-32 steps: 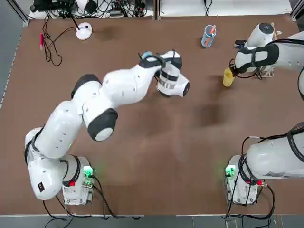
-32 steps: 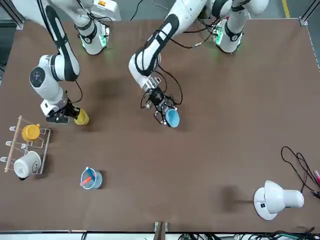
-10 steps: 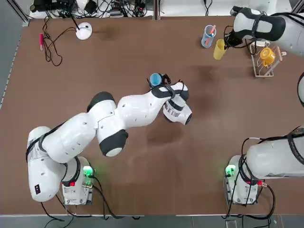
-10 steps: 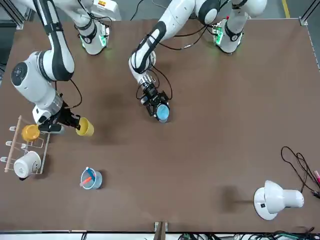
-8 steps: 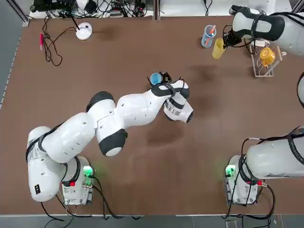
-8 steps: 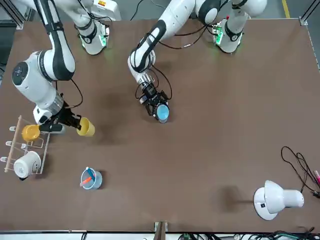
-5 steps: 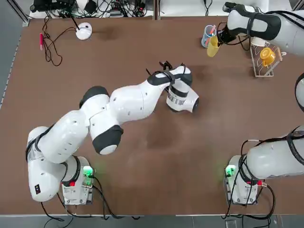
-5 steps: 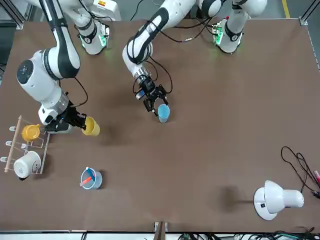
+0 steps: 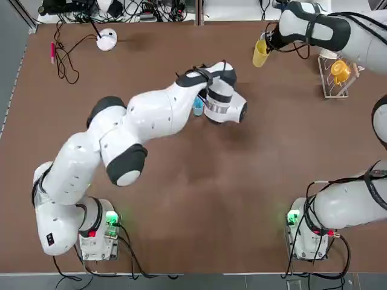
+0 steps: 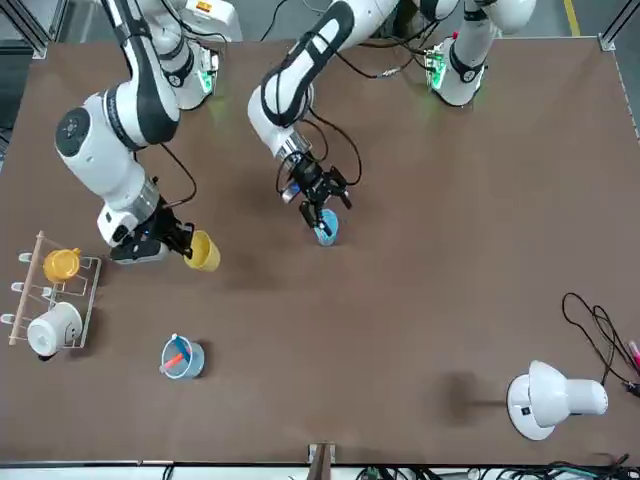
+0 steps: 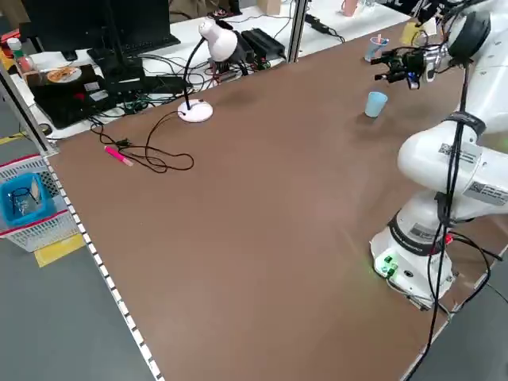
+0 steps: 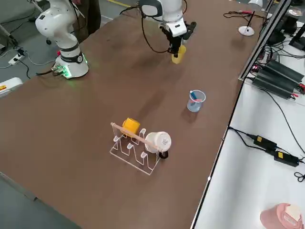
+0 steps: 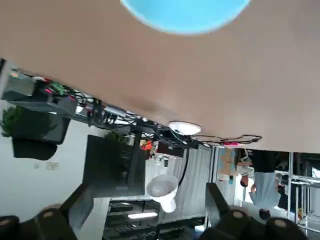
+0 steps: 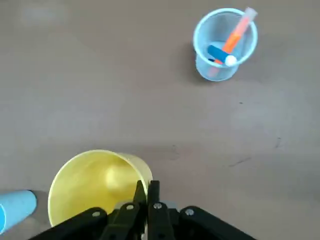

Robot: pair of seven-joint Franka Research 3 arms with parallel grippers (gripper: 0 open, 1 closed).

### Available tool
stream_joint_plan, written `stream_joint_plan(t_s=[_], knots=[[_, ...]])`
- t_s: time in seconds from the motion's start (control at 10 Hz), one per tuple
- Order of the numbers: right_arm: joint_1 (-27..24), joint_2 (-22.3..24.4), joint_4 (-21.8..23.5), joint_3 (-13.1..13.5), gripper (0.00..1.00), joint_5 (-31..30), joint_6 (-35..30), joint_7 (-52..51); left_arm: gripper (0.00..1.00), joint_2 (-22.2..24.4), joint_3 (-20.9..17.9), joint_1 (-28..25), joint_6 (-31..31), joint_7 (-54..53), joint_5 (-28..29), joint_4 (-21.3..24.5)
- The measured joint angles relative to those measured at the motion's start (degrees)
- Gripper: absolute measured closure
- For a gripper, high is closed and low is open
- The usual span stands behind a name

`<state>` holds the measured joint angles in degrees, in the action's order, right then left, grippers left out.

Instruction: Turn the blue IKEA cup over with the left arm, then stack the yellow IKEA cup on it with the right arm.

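Note:
The blue IKEA cup (image 10: 325,231) stands by itself mid-table, also seen as the blue cup (image 11: 375,103) from the left side and half hidden under the left arm as the blue cup (image 9: 198,107) from above. My left gripper (image 10: 318,197) hovers just beside and above it, open, holding nothing; its wrist view has the blue cup (image 13: 185,12) beyond the spread fingers (image 13: 45,220). My right gripper (image 10: 182,244) is shut on the rim of the yellow IKEA cup (image 10: 203,251), carried off the table; the yellow cup (image 14: 97,187) is pinched at its rim.
A see-through tumbler (image 10: 181,357) with an orange and a blue marker stands near the yellow cup. A wire rack (image 10: 30,295) holds an orange cup (image 10: 60,264) and a white cup (image 10: 50,328). A white lamp (image 10: 550,398) with its cable sits in the far corner.
The left gripper has let go of the blue cup and drawn back from it. The right arm has carried the yellow cup away from the rack toward the table's middle.

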<state>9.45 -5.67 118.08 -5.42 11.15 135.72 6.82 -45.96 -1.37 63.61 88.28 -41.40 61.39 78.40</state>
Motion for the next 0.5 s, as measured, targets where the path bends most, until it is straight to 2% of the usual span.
stream_joint_plan(t_s=[0.3,0.5], knots=[[2.8,-1.2,-1.6,0.0,0.96,-0.3,0.0,2.3,0.01,12.4,0.3,-5.8,8.3,0.2,0.8,12.2],[6.5,-3.7,-4.3,-0.1,0.96,-2.1,0.0,8.3,0.01,21.5,1.2,-13.3,16.9,0.1,0.9,19.6]])
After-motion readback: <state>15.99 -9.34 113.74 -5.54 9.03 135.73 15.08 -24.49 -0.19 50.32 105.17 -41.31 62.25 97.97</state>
